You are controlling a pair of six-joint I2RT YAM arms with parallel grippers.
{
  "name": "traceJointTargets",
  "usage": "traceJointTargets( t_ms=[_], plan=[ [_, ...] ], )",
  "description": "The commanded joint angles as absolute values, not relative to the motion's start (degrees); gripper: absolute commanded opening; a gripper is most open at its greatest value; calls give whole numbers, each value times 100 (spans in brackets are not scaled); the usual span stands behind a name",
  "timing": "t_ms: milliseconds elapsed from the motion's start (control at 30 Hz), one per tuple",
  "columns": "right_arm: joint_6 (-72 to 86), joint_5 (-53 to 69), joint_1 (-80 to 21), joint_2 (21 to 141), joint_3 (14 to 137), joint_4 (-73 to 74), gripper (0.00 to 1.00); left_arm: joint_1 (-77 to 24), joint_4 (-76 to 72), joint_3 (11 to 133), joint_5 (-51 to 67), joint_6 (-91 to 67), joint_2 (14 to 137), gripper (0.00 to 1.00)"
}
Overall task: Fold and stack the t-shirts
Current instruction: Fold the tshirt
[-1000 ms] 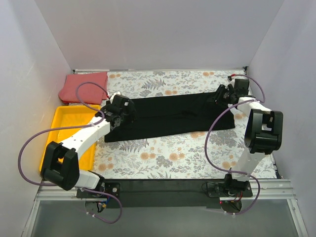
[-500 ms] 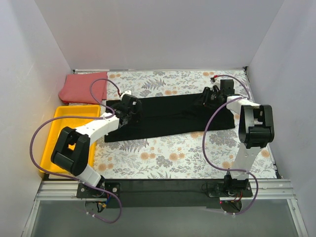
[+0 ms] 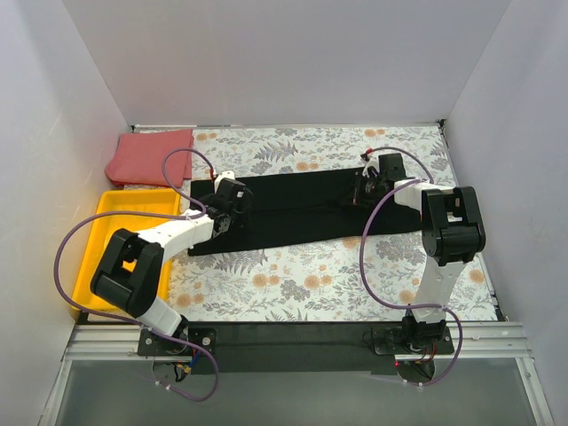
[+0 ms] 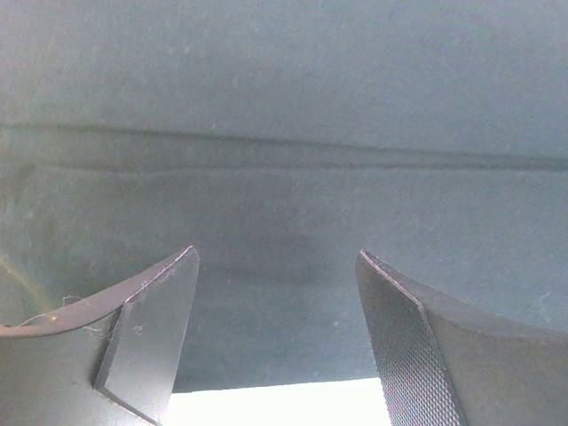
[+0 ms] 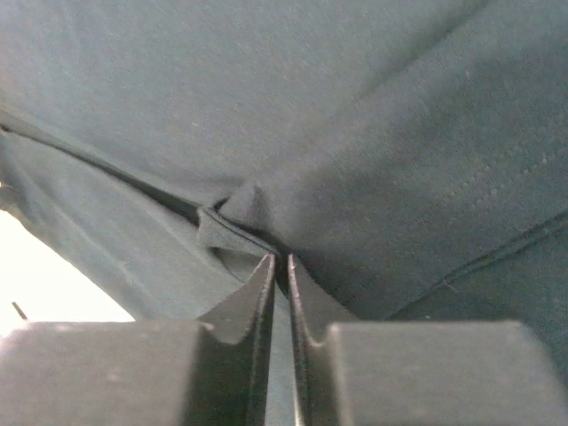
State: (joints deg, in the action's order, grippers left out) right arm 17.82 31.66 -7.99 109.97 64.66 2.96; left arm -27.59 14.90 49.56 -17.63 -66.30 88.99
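The black t-shirt (image 3: 302, 209) lies as a long folded strip across the floral cloth (image 3: 311, 275). My left gripper (image 3: 232, 202) sits low over its left end. In the left wrist view that gripper (image 4: 277, 253) is open, with flat black cloth (image 4: 284, 106) under and between the fingers. My right gripper (image 3: 362, 188) is on the shirt's right part. In the right wrist view its jaws (image 5: 280, 259) are pressed nearly together on a raised fold (image 5: 222, 226) of the black cloth. The coral-red t-shirt (image 3: 151, 155) lies folded at the back left corner, away from both grippers.
A yellow tray (image 3: 106, 204) sits at the left edge, below the coral-red shirt and beside the left arm. White walls close in the back and both sides. Purple cables loop off both arms above the cloth.
The right gripper has moved inward along the black shirt, leftward from its right end. The right jaws have closed onto a fold of the cloth. The left jaws have stayed open.
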Motion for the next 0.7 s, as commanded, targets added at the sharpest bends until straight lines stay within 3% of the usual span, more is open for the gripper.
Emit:
traceJointTargets(
  t_ms=[0,233,567,667],
  plan=[
    [1547,2980,-870,10934,6302,229,12,-2751,1327,5177,-1934,-6539,8912,70],
    [1090,2497,-1107,10960,6319,421,10,-2751,1318,5186,-1977,-6565,8886,71],
    [555,2391,-1248,10643,6995,975,36,-2751,1310,5203,-2039,-6522,8886,71],
    [18,2452,-1248,10828,7469,1379,38,-2760,1301,5203,-2048,-6513,8859,70]
  ],
)
